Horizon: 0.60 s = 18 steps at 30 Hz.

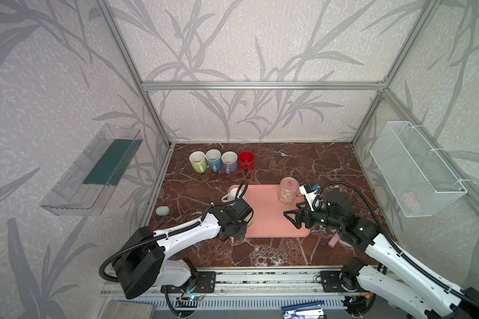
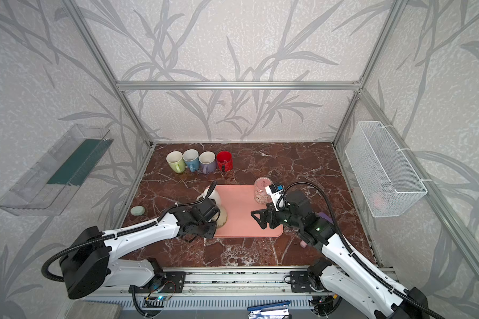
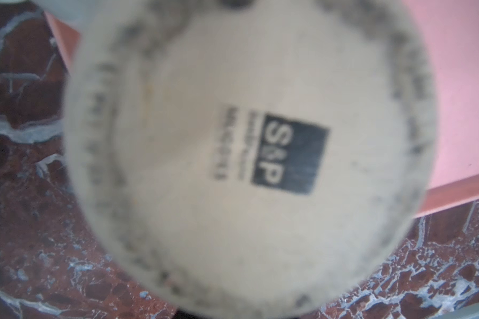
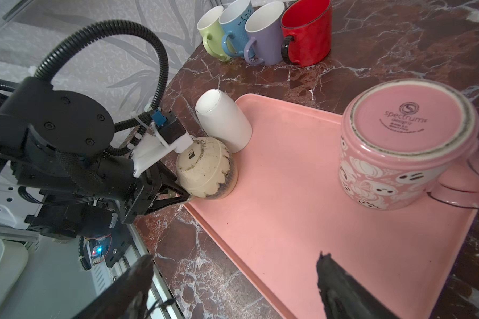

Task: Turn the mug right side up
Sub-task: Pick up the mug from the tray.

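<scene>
Right wrist: left gripper (image 4: 187, 196) pinched inverted cream mug (image 4: 205, 165), centre-left at tray (image 4: 288, 221) edge; right gripper (image 4: 234, 256) gaped wide.

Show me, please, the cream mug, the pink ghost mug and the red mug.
cream mug (image 4: 205, 168): right wrist view, on its upturned base.
pink ghost mug (image 4: 409, 124): right wrist view, on its upturned base.
red mug (image 4: 313, 44): right wrist view, on its outer wall.

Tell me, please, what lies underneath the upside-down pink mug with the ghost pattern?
The pink mug stands base up on the pink tray, near its far right corner, so only tray shows beneath it. Whether anything sits inside cannot be seen: the mug's wall covers it.
</scene>
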### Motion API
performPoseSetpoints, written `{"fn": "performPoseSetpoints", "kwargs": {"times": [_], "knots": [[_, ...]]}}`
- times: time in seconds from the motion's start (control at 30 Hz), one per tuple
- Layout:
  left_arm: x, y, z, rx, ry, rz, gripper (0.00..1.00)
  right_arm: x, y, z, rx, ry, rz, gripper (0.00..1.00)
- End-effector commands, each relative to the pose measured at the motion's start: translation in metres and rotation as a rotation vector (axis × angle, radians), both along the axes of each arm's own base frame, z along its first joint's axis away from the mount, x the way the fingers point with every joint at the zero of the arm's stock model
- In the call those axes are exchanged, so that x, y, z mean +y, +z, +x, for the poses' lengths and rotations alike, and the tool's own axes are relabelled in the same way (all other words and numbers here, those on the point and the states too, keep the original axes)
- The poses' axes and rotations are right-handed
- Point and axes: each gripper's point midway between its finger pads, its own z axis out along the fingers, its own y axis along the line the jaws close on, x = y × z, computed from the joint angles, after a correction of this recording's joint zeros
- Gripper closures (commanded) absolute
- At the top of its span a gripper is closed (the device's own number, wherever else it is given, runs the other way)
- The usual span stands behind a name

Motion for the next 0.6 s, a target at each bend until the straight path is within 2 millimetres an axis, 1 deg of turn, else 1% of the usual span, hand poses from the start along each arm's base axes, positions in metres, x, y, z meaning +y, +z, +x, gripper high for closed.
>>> {"fn": "performPoseSetpoints", "kwargs": {"times": [0.0,0.03,0.27,0.4,0.57], "knots": [[0.004,-0.006,0.0,0.004,0.016,0.018,0.88,0.002,0.012,-0.001,-0.032,0.019,0.01,0.09],[0.004,-0.007,-0.001,0.005,0.015,0.018,0.91,0.002,0.012,-0.001,-0.032,0.019,0.01,0.09],[0.0,-0.007,0.0,0.005,0.013,-0.001,1.0,0.001,0.009,-0.002,-0.028,0.017,0.008,0.09],[-0.004,-0.004,0.001,0.0,0.011,-0.025,1.0,0.001,0.009,-0.003,-0.029,0.015,0.009,0.08],[-0.013,0.005,0.004,-0.025,0.006,-0.086,1.0,0.001,0.006,-0.002,-0.023,0.013,0.011,0.09]]}}
